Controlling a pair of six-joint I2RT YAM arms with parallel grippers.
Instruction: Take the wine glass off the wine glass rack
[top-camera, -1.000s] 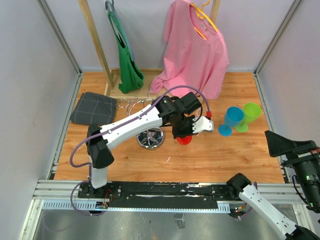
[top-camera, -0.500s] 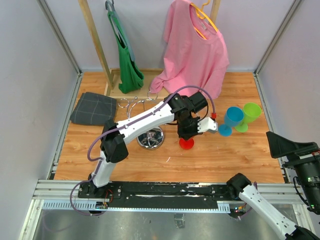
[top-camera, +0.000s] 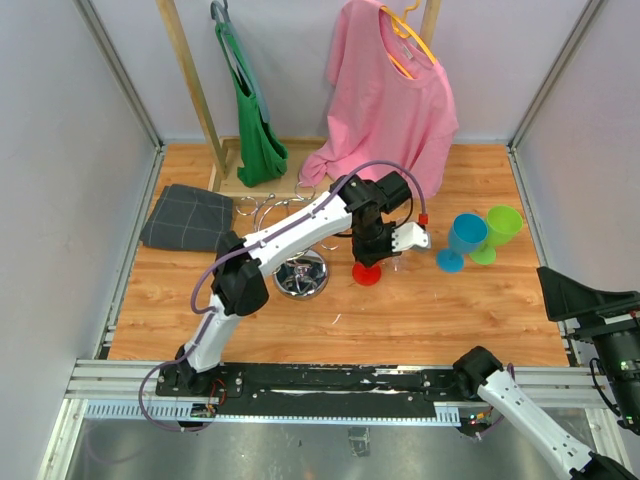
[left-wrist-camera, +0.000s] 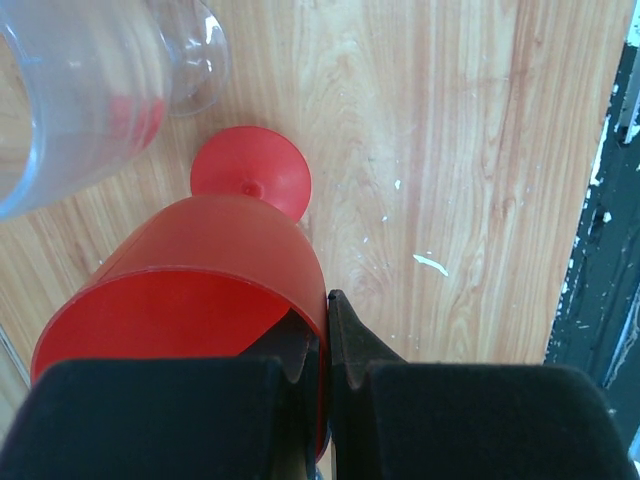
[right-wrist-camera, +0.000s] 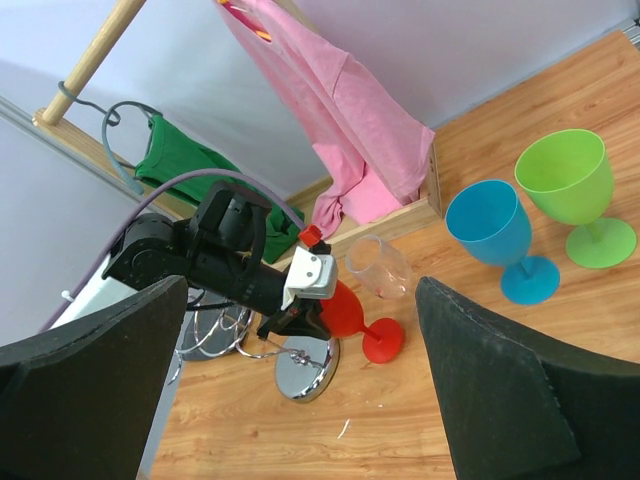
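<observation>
My left gripper (left-wrist-camera: 322, 305) is shut on the rim of a red wine glass (left-wrist-camera: 200, 270), one finger inside the bowl and one outside. The glass (right-wrist-camera: 345, 308) is tilted, and its foot (top-camera: 367, 273) is low against the wooden boards, just right of the wine glass rack. The rack's shiny round base (top-camera: 300, 277) stands on the table, and its wire rings (right-wrist-camera: 215, 330) carry nothing. My right gripper (right-wrist-camera: 300, 295) hangs wide open and empty, high over the table's near right corner (top-camera: 580, 295).
A clear glass (right-wrist-camera: 378, 268) stands upright just right of the red one. A blue glass (top-camera: 462, 240) and a green glass (top-camera: 497, 232) stand upright to the right. A folded grey cloth (top-camera: 188, 217) lies at the left. A pink shirt (top-camera: 385, 95) and green bag (top-camera: 255, 120) hang at the back.
My left arm has moved slightly back and down with the red glass, still beside the rack's base. The right arm has hardly moved.
</observation>
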